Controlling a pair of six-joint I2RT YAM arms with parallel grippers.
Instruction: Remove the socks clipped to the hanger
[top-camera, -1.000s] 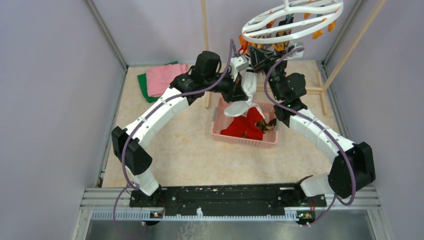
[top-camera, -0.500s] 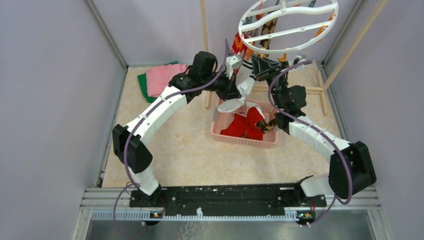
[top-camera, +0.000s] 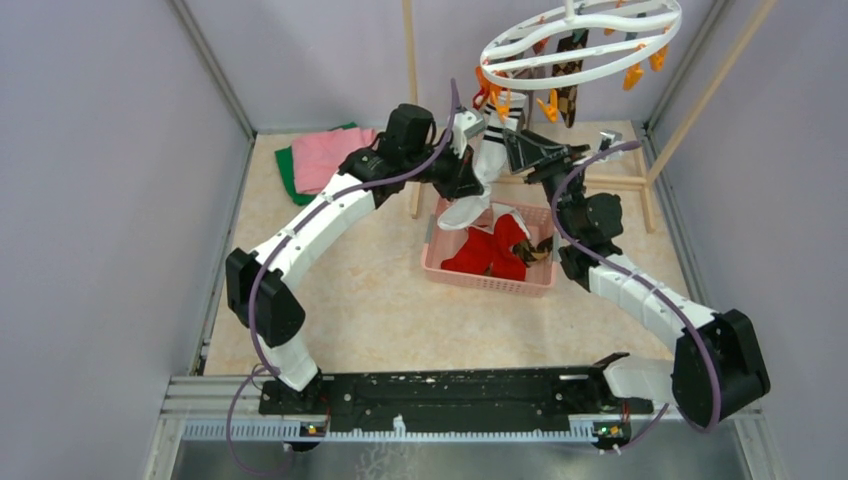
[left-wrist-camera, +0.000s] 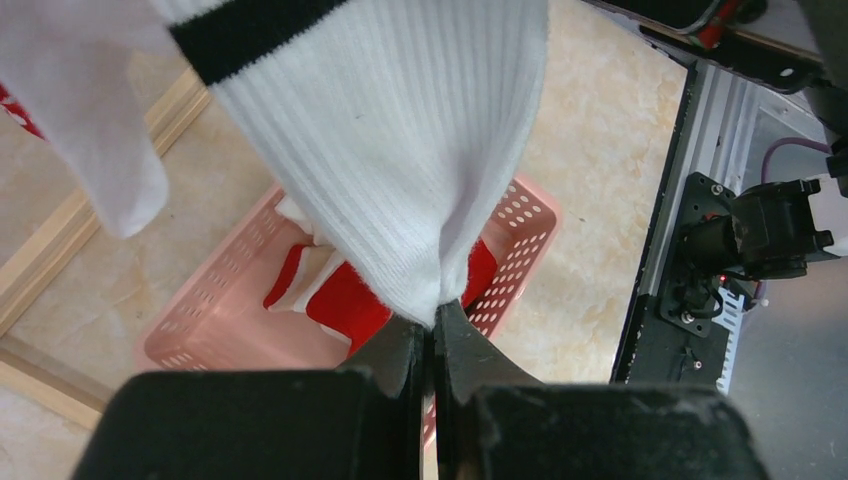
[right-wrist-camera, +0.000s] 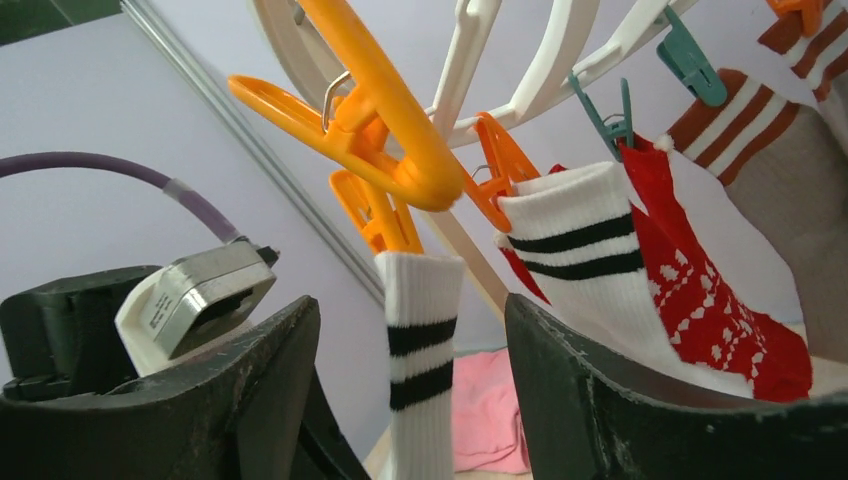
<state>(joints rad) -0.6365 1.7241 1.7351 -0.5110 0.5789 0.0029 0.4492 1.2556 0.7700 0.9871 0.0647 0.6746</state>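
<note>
While the white black-striped sock (left-wrist-camera: 400, 150) hangs from an orange clip (right-wrist-camera: 385, 215) on the round white hanger (right-wrist-camera: 560, 45), the left gripper (left-wrist-camera: 433, 325) has its fingers clamped together on the sock's lower fabric, right above the pink basket (top-camera: 490, 283). Down comes the right gripper (right-wrist-camera: 408, 310), fingers well apart, just under the clip. The smart play, I'd say: pinch that clip's handles squarely, not the cuff, while the left pulls gently straight down so the ring doesn't swing. A red patterned sock (right-wrist-camera: 700, 300) and another striped one wait beside it, red socks in the basket on the worktop.
</note>
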